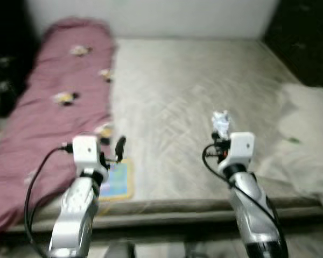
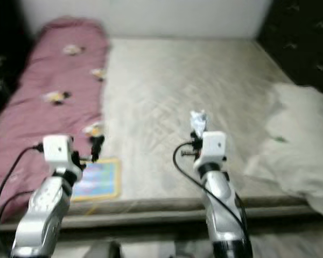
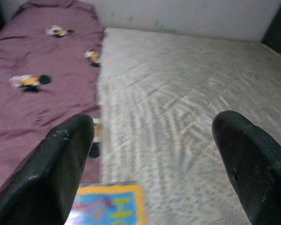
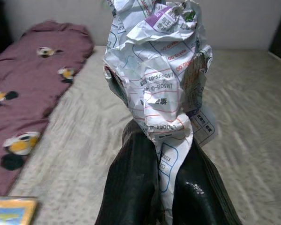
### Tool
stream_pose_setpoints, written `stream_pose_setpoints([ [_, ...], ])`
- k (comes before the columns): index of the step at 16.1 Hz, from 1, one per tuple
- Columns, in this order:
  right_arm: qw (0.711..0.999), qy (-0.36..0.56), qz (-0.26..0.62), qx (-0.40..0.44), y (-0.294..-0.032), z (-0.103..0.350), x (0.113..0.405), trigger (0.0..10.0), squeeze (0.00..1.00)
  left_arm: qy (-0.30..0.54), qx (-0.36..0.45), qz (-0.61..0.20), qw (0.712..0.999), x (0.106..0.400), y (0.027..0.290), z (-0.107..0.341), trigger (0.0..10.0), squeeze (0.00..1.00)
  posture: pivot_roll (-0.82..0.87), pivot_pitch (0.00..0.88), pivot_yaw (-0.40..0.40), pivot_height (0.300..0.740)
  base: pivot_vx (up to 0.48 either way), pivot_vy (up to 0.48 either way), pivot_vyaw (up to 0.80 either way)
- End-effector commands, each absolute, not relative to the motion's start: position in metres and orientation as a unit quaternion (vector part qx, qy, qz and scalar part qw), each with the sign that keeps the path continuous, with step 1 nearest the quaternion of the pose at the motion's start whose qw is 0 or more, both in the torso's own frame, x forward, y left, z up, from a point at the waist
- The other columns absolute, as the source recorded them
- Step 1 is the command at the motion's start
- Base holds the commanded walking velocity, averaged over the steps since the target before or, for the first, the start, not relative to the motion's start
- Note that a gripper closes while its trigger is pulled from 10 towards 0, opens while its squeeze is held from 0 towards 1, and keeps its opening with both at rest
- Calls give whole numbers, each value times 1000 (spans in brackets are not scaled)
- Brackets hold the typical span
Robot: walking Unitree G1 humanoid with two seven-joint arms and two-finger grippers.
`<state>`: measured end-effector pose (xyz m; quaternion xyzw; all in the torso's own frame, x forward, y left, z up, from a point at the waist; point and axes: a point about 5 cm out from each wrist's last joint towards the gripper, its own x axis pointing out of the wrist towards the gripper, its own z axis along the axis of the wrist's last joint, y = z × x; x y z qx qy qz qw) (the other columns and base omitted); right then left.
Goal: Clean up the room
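A humanoid robot stands at the foot of a bed, both silver arms raised over the bare, cream quilted mattress (image 1: pixel 188 91). Its right hand (image 4: pixel 165 187) is clenched on a crumpled wad of white printed paper (image 4: pixel 157 65), the two black fingers (image 4: pixel 131 187) pinching the wad's lower end so that it stands up above them, held in the air over the mattress's near half. The left hand (image 3: pixel 154 159) hangs released, fingers spread wide apart, over the near left part of the bed. Just below it, a flat, yellow-bordered blue picture book (image 1: pixel 116 180) lies at the mattress edge. A maroon blanket with small cartoon prints (image 1: pixel 54 102) covers the left side; a rumpled white sheet (image 1: pixel 307 140) sits at right.
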<state>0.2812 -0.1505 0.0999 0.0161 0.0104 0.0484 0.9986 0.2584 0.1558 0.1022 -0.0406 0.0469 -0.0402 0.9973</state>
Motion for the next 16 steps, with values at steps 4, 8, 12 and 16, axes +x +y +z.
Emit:
stream_pose_setpoints([
  [4, 998, 3, 51, 19, -147, 103, 282, 10000, 0, 48, -32, -33, 998, 259, 161, 104, 10000, 0, -21, 60, -39, 740, 0, 480, 412],
  [8, 998, 2, 47, 28, -148, 103, 282, 10000, 0, 48, -33, -34, 998, 259, 161, 103, 10000, 0, -22, 63, -39, 740, 0, 480, 0],
  [12, 999, 1, 47, 27, -147, 104, 283, 10000, 0, 44, -33, -35, 998, 260, 161, 105, 10000, 0, -17, 66, -40, 740, 0, 480, 0],
  [16, 998, -2, 50, 30, -146, 105, 284, 10000, 0, 42, -32, -36, 998, 262, 160, 106, 10000, 0, -16, 67, -40, 740, 0, 480, 0],
])
